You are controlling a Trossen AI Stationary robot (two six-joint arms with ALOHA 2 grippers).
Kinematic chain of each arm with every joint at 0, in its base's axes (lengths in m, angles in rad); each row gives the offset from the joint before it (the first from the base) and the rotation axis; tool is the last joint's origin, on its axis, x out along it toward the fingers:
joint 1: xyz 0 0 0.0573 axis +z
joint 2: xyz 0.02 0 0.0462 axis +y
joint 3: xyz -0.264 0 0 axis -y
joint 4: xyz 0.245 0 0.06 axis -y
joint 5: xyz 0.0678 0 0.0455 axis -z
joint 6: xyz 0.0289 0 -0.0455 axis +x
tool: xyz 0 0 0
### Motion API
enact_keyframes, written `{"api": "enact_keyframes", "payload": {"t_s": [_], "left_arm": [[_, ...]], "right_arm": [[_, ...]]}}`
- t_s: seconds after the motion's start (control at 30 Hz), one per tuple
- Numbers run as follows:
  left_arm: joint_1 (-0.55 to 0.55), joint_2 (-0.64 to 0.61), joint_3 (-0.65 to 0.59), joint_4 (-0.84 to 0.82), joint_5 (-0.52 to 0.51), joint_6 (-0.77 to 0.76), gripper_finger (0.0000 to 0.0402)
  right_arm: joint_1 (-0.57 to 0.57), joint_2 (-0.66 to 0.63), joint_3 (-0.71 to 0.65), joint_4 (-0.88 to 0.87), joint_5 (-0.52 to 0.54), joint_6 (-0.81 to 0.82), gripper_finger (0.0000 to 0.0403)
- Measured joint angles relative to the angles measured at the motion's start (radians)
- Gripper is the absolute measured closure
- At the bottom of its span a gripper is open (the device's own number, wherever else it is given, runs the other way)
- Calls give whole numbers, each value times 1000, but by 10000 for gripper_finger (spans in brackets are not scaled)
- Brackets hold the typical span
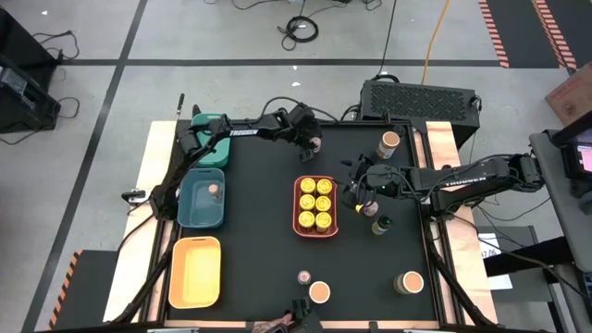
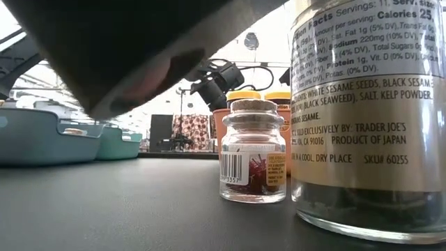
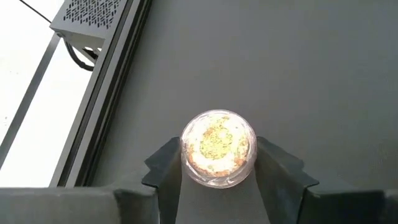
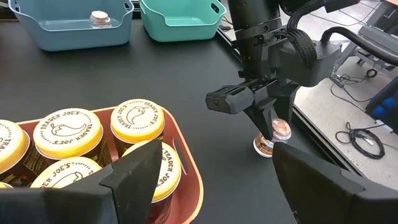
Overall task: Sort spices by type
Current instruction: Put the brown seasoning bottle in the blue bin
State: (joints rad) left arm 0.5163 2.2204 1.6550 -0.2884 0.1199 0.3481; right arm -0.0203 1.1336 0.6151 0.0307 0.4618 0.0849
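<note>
We have the left gripper (image 3: 217,171) clamped on the small jar (image 3: 217,148) at the table's far side; we lift it straight up. The right gripper (image 4: 211,180) waits, fingers apart, by the coral tray (image 1: 298,199).

coral tray (image 1: 299,205), blue tray (image 1: 185,205), yellow tray (image 1: 176,277), green tray (image 1: 222,123).

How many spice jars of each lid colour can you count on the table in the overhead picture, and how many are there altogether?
Yellow-lid jars: 6
Wide tan-orange-lid jars: 3
Small pinkish-brown-lid jars: 4
Dark-lid jars: 1
Total: 14
</note>
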Motion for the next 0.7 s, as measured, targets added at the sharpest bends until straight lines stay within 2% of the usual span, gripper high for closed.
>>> {"api": "enact_keyframes", "payload": {"t_s": [0.13, 0.3, 0.57, 0.7], "left_arm": [[0, -15, 0, -8, -18, 0, 232], [0, -91, 7, -56, -20, 0, 233], [-8, -284, 7, -332, -13, 33, 233], [-12, -385, 7, -475, 53, 26, 233]], "right_arm": [[0, 0, 0, 1, 0, 0, 103], [0, 0, 0, 3, 0, -4, 103], [0, 0, 0, 3, 0, -4, 103], [0, 0, 0, 3, 0, -5, 103]]}}
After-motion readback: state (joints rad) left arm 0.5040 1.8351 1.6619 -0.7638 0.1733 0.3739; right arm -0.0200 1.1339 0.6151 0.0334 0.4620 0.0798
